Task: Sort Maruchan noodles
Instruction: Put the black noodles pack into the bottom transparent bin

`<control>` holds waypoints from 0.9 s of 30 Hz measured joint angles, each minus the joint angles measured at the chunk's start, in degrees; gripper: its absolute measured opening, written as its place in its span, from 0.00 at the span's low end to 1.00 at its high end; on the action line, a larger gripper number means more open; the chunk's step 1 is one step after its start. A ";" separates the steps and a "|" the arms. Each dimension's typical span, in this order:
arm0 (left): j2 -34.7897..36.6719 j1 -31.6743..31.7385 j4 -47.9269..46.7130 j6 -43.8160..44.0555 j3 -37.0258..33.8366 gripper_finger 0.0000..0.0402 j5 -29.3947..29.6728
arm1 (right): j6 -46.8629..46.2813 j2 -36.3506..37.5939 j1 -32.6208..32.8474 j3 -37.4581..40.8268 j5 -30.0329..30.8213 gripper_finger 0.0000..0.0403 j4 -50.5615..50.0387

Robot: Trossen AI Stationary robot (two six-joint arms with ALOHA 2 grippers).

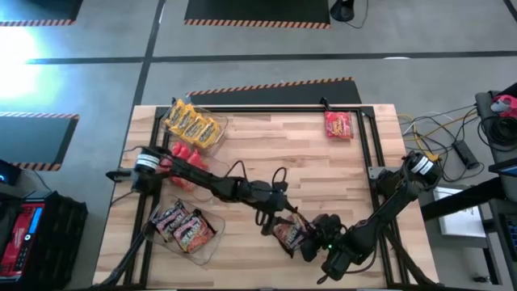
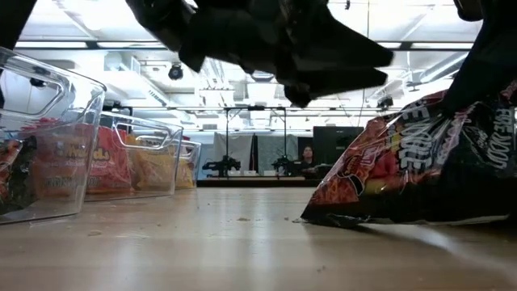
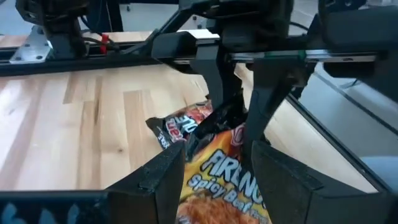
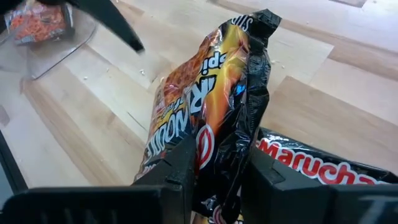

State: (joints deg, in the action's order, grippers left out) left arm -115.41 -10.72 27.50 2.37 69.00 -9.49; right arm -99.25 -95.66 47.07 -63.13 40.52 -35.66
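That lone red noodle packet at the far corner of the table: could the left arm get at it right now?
Probably not straight away. The left gripper is at the near edge, busy at a dark packet alongside the right gripper. The red packet lies unobstructed on bare table.

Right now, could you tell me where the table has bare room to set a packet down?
The middle of the table is bare, between the yellow-packet bin and the lone red packet. The front centre is crowded: both grippers, left and right, meet over the dark packet.

Wooden table [image 1: 275, 153], three clear plastic bins [image 2: 56, 145], cables [image 1: 440, 133] beside the table
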 joint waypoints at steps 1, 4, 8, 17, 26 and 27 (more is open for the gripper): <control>0.88 0.05 -1.02 -0.61 -0.30 0.42 0.09 | 0.49 0.00 0.00 0.00 0.01 0.19 0.00; 4.97 0.24 -4.62 -2.09 -2.64 0.42 3.37 | 2.87 0.02 -0.10 0.00 0.05 0.19 -0.01; 12.81 0.46 -5.74 -2.88 -10.26 0.42 11.35 | 8.02 0.44 -1.07 0.00 0.04 0.19 -0.01; 26.86 0.43 3.46 5.34 -27.48 0.42 14.87 | 30.12 2.41 -5.86 -1.74 0.01 0.19 -0.05; 28.15 0.43 0.47 5.88 -27.38 0.45 14.55 | 53.49 2.89 -9.32 -6.13 0.10 0.19 0.04; 28.15 0.43 -1.32 5.88 -26.91 0.47 14.53 | 54.84 2.89 -9.63 -6.38 0.08 0.19 0.00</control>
State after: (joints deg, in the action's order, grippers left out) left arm -87.26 -10.28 26.18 8.25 42.09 5.05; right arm -44.41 -92.77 37.44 -69.51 40.60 -35.66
